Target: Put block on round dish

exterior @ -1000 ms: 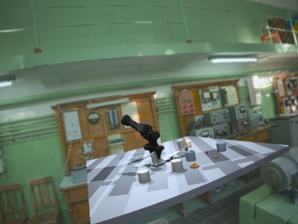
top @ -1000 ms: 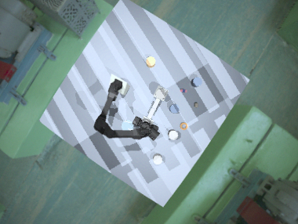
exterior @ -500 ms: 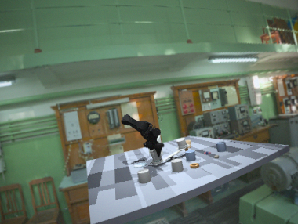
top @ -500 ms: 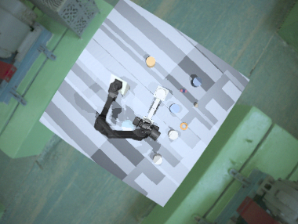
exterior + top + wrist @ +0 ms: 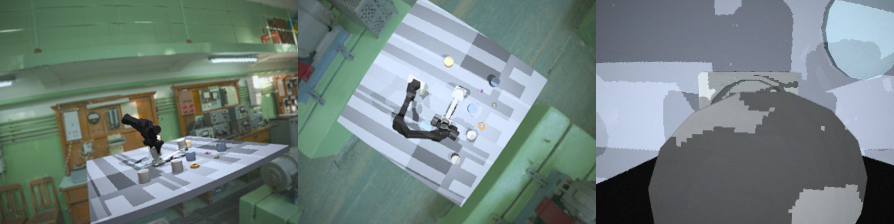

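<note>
With the gripper (image 5: 445, 124) (image 5: 155, 152) (image 5: 750, 152) spread wide and firm around the near cup (image 5: 155, 152) (image 5: 761, 155), lift straight up, slowly, keeping it clear of the balance beam (image 5: 452, 109) (image 5: 172, 155).

1. From outside, I see a glowing white tube lamp (image 5: 233, 59) toward two o'clock and another bright lamp (image 5: 7, 83) near nine.
2. The pale, flat tabletop (image 5: 427, 63) (image 5: 235, 157) is bright, crossed by darker, hard-edged bands and blocks.
3. From above, the green floor (image 5: 517, 35) looks dimmer and soft in focus.
4. At my wrist, the rounded grey cup (image 5: 155, 153) (image 5: 761, 160) shows jagged patches of light and shade, its lightest toward five and eleven o'clock.
</note>
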Controlling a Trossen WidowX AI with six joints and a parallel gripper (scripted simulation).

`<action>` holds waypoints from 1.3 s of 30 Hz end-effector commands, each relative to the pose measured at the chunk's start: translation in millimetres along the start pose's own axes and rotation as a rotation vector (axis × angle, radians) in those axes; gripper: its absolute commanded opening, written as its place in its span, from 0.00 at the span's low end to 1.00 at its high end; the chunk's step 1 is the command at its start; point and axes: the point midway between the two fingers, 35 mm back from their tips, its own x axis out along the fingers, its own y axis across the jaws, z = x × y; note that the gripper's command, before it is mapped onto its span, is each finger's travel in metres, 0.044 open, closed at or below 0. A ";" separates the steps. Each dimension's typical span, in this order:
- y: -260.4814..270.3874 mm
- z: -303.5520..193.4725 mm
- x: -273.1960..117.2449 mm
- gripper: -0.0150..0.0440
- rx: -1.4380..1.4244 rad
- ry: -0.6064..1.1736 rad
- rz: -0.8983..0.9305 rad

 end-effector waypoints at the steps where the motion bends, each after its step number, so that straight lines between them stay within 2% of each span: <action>1: 2.6 -1.5 -7.7 0.25 0.001 0.004 0.009; 39: -0.6 -0.6 -48.7 0.25 -0.001 0.001 -0.001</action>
